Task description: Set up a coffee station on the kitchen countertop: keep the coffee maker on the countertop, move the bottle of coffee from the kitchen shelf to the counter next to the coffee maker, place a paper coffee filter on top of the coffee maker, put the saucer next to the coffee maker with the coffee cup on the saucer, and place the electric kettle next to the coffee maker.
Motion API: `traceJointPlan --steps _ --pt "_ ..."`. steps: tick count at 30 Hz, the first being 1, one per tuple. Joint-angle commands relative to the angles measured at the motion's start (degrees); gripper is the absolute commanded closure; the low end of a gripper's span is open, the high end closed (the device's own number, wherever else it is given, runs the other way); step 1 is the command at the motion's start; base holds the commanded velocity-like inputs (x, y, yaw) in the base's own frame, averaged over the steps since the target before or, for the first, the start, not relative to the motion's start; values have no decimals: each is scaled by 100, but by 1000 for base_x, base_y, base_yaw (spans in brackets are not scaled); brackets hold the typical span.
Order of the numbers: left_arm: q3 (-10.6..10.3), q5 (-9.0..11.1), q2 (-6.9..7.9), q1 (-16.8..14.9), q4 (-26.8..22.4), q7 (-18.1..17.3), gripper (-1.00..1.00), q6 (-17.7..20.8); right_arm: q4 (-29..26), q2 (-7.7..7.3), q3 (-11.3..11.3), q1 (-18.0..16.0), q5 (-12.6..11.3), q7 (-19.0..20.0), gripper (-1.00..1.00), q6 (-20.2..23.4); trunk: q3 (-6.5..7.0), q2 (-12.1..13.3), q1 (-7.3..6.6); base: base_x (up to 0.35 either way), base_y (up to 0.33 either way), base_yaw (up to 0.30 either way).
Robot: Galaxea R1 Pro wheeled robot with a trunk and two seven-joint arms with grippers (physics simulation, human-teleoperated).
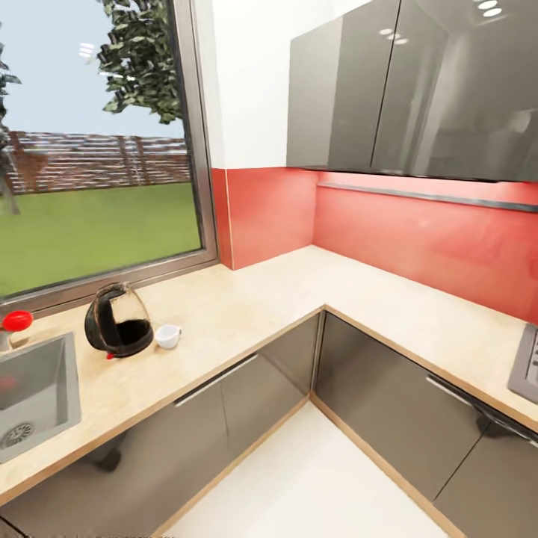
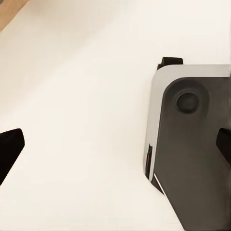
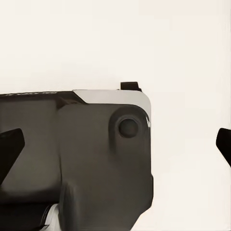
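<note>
From above, the electric kettle (image 1: pixel 118 320) sits on the kitchen countertop (image 1: pixel 246 306) beside the coffee cup (image 1: pixel 167 336); wrist cameras show left gripper (image 2: pixel 115 147) and right gripper (image 3: pixel 118 144) both spread wide, empty, over pale floor

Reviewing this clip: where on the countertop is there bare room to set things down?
The light-wood kitchen countertop lies bare from the tiny white coffee cup round the corner to the grey hob edge. It is crowded between the steel sink and the rounded glass electric kettle.
</note>
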Motion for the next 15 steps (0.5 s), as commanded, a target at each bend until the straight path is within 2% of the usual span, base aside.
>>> traceJointPlan --steps 1,9,15 --pt "48 -22 -3 -3 -10 7 -100 -26 -4 0 48 -2 -53 -16 -100 -2 -12 -12 4 100 -303 277" --pt "58 4 -19 -3 -9 8 -100 -137 -4 0 48 -2 -53 -16 -100 -1 -12 -12 4 50 -305 277" --pt "75 13 -21 -3 -9 8 -100 -141 -4 4 45 -2 -48 -18 -100 4 -12 -12 4 -47 -286 277"
